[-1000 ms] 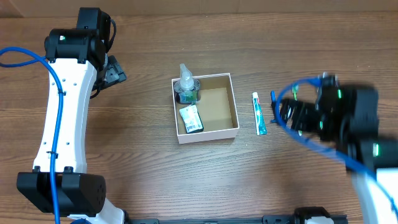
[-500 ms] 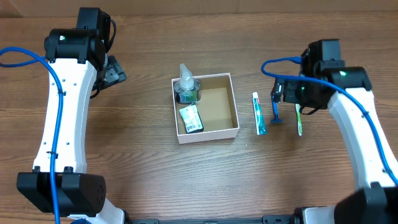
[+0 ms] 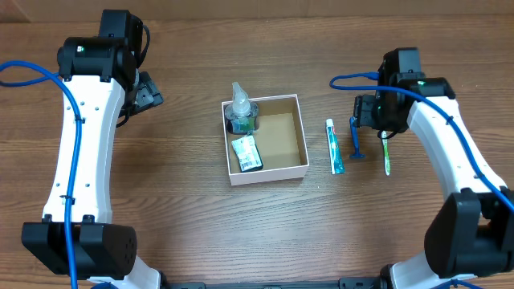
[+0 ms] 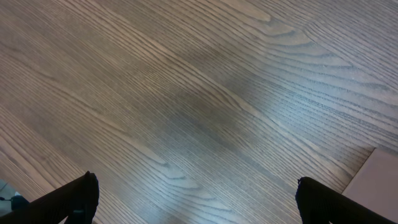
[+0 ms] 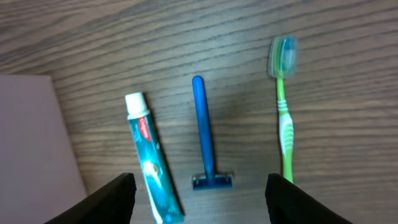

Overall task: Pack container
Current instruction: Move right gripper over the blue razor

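Overhead, the container sits mid-table holding a bottle and a packet; toothpaste, razor and toothbrush lie just right of it. My right gripper has swung in from the right edge, now above the razor. Left wrist: bare table, left gripper spread wide, empty. The right wrist shows its fingers partly apart, nothing held
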Controlling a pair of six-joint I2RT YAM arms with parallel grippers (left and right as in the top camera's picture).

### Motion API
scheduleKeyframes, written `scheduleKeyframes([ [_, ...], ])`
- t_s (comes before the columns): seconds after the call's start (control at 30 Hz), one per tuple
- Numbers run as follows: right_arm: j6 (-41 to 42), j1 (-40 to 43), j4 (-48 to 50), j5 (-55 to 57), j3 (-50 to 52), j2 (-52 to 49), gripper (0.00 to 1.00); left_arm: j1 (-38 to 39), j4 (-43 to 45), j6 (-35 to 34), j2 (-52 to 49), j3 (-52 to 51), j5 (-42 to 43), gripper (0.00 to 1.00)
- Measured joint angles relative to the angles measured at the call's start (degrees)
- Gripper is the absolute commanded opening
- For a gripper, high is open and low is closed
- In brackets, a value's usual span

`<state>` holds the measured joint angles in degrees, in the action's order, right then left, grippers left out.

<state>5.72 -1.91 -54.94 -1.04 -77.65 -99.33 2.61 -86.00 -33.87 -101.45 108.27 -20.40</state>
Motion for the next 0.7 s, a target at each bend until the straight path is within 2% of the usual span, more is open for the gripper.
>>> scheduleKeyframes([
  [0.17,0.0,0.0,4.0,0.44,3.34,-1.27,0.64,0.0,0.0,0.0,0.02,0.0,0.0,1.0],
  [0.2,0.0,0.0,4.98,0.5,4.04,-1.42,0.68,0.0,0.0,0.0,0.02,0.0,0.0,1.0],
  [0.23,0.0,0.0,5.88,0.55,4.81,-1.51,0.78,0.0,0.0,0.0,0.02,0.0,0.0,1.0],
  [0.27,0.09,0.0,6.38,0.61,5.33,-1.55,0.82,0.0,0.0,0.0,0.0,0.0,0.0,1.0],
  [0.37,-0.2,0.0,8.5,0.66,7.02,-1.88,0.81,0.0,0.0,0.0,0.0,0.0,0.0,1.0],
  [0.6,-0.07,0.0,12.79,1.07,9.86,-4.13,0.69,0.0,0.0,0.0,0.02,0.0,0.0,1.0],
  [0.7,-0.07,0.0,13.33,1.09,10.64,-4.44,0.68,0.0,0.0,0.0,0.02,0.0,0.0,1.0],
])
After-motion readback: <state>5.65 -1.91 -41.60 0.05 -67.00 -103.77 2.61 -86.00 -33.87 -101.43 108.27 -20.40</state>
